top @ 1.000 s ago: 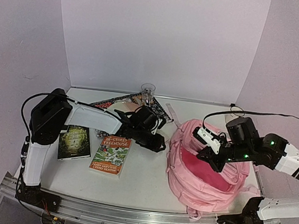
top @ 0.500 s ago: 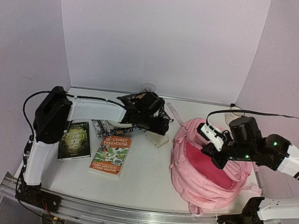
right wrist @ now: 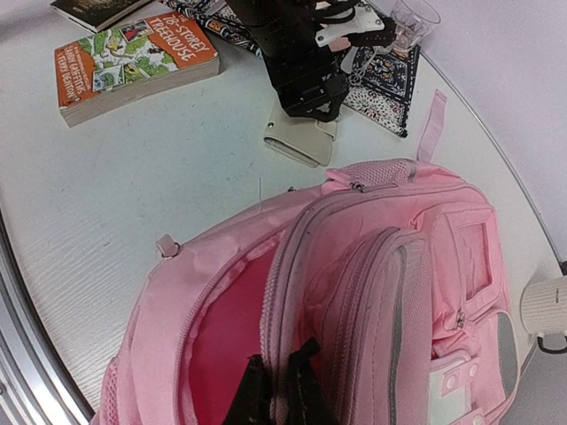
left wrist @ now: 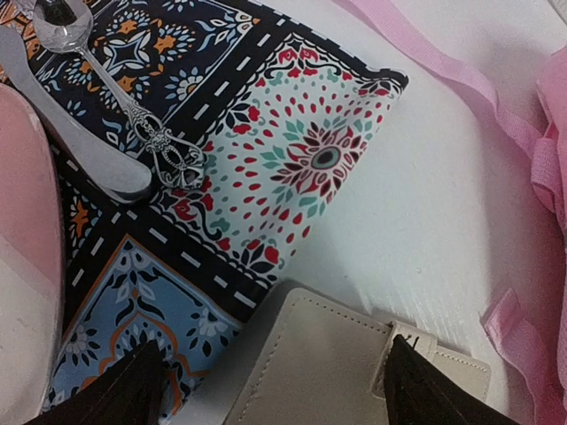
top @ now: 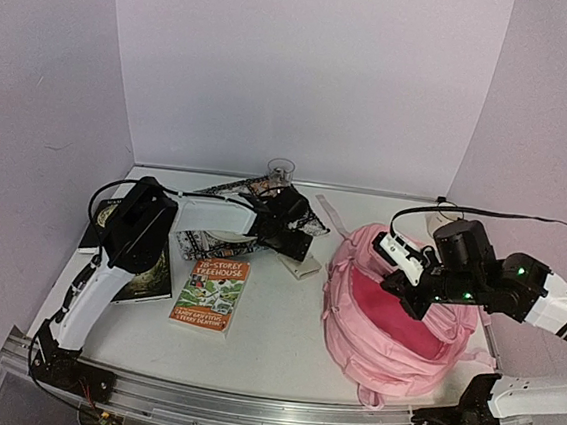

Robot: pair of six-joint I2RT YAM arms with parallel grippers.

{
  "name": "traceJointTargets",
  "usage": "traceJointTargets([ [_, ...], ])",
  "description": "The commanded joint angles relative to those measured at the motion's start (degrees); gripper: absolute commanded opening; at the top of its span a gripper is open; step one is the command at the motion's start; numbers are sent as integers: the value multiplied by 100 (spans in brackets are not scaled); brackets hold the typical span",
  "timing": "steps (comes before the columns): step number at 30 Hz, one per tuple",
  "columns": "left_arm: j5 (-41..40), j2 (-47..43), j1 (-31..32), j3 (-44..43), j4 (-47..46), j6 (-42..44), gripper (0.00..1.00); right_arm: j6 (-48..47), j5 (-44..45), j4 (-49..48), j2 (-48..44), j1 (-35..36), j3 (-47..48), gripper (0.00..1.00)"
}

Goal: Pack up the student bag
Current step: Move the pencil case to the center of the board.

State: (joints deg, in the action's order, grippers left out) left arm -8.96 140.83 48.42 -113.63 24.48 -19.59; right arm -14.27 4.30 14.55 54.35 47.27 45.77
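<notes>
The student bag (top: 393,329) is a pink backpack lying at the right of the table, its main compartment gaping and showing a darker pink lining (right wrist: 217,341). My right gripper (right wrist: 276,396) is shut on the zipped rim of the bag's front flap and holds it up; in the top view the right gripper (top: 410,287) sits over the opening. My left gripper (left wrist: 275,403) is open, its dark fingertips (left wrist: 124,398) wide apart just above a cream wallet (left wrist: 337,363). The wallet (top: 300,265) lies flat on the table left of the bag, just in front of the left gripper (top: 294,239).
A patterned cloth (left wrist: 292,159) at the back carries a spoon (left wrist: 133,115), a knife (left wrist: 80,150) and a pink plate (left wrist: 22,221). A glass (top: 281,169) stands behind it. An orange paperback (top: 210,293) and a dark green book (top: 149,272) lie at the left. A white cylinder (right wrist: 545,305) stands beyond the bag.
My left gripper opened, left the wallet on the table and drew back toward the cloth. The right gripper lifted the bag's flap slightly, then held still.
</notes>
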Motion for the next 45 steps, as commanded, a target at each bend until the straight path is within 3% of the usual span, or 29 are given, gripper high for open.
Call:
traceJointTargets([
  [1, 381, -170, 54, 519, 271, -116, 84, 74, 80, -294, 59, -23, 367, 0],
  [7, 386, -1328, 128, 2311, 291, -858, 77, 46, -3, -327, 180, -25, 414, 0],
  [13, 521, -2278, 491, 3038, 294, -1283, 76, -60, -60, -346, 339, -21, 508, 0],
  [22, 693, -2985, 693, 3103, 370, -1200, 80, -40, -169, -347, 337, -27, 604, 0],
  [25, 539, -2975, 670, 2970, 818, -1129, 83, -11, -147, -343, 245, -21, 566, 0],
  [28, 572, -2933, 670, 2871, 1166, -1629, 84, 10, -140, -347, 139, -24, 535, 0],
  [36, 972, -2893, 1096, 2634, 1160, -3995, 91, 78, -202, -348, 131, -25, 447, 0],
  [45, 493, -2402, 1298, 2261, 1174, -5134, 100, -141, -351, -347, 145, -20, 458, 0],
])
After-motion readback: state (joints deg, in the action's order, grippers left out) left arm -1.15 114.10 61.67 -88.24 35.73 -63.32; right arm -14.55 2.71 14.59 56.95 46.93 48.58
